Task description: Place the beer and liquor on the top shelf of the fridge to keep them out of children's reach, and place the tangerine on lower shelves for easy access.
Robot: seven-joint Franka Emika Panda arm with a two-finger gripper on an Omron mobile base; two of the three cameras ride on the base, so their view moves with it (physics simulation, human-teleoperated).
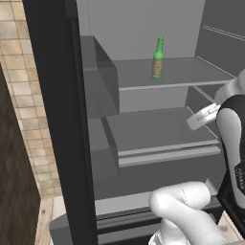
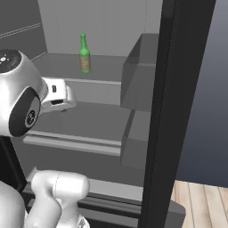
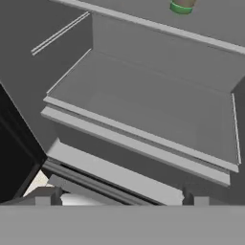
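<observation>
Nearest, the tool [image 3: 119, 198]: empty, tips spread wide apart at the bottom of the hand view, nothing between them. Hangs in front of the open fridge [image 1: 143, 19] at about the height of the lower shelf [image 1: 158, 129], aimed in over that shelf's thick pale lip.

Next out, the lower shelf itself: flat, grey, bare, with room across its whole width and depth.

Farther and higher, the top shelf [image 1: 191, 72], and on it the beer [image 1: 158, 57], upright, long axis vertical, standing toward the middle of the panel, a little back from the front edge. Seen from the tool, up and beyond; just the green base [image 3: 182, 5] at the top edge of the hand view. Well apart from the tool, no contact.

Judged from that: beer already placed; liquor and tangerine still to fetch, so probably a pull back out of the fridge next, low enough to clear the top shelf's front edge.

Room: left door, black outside, with boxy grey bins [image 1: 98, 79] beside the shelves; tiled wall [image 1: 24, 91] far left; wood floor [image 2: 200, 205] at right.
</observation>
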